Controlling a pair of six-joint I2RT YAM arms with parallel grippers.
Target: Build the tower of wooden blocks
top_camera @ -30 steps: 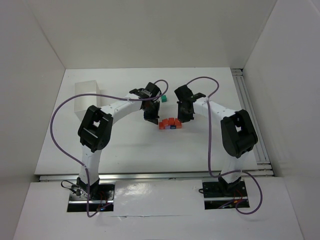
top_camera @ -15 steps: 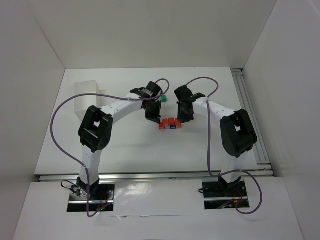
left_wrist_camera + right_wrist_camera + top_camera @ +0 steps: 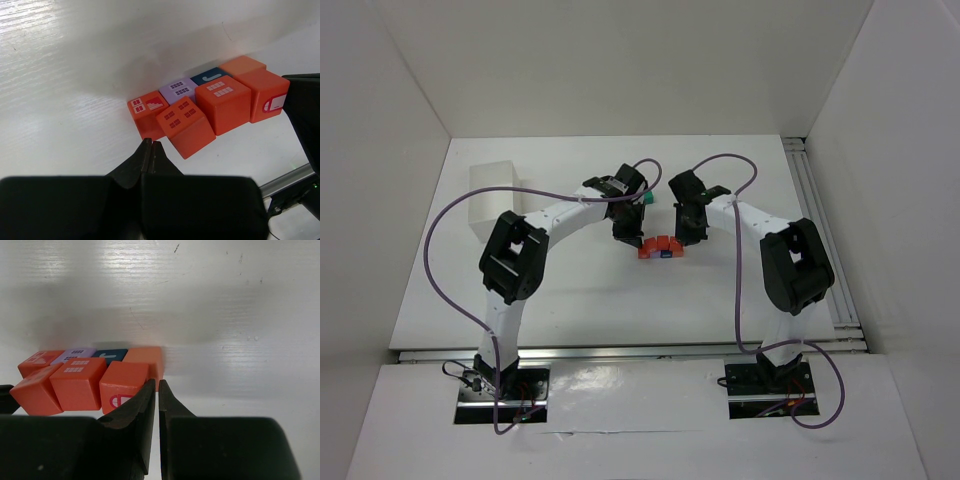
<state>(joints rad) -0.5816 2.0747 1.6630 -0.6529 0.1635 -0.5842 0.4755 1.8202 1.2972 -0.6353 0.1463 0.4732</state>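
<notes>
Empty tools on either side of a 2-row block cluster

The wood blocks (image 3: 660, 246) sit mid-desk (image 3: 570, 290), all touching: 3 orange on top, including 1 tilted cube (image 3: 185, 127). Beneath are a red one, a purple cube (image 3: 177, 90), a dark blue cube (image 3: 212, 76) and an orange one. The left tool (image 3: 151, 146) and right tool (image 3: 156, 386) flank them, fingers pressed together, pinching nothing. A teal cube (image 3: 646, 199) lies apart by the left wrist.

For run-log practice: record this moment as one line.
left hand: shut, empty | right hand: shut, empty | wood blocks: clustered between hands
</notes>
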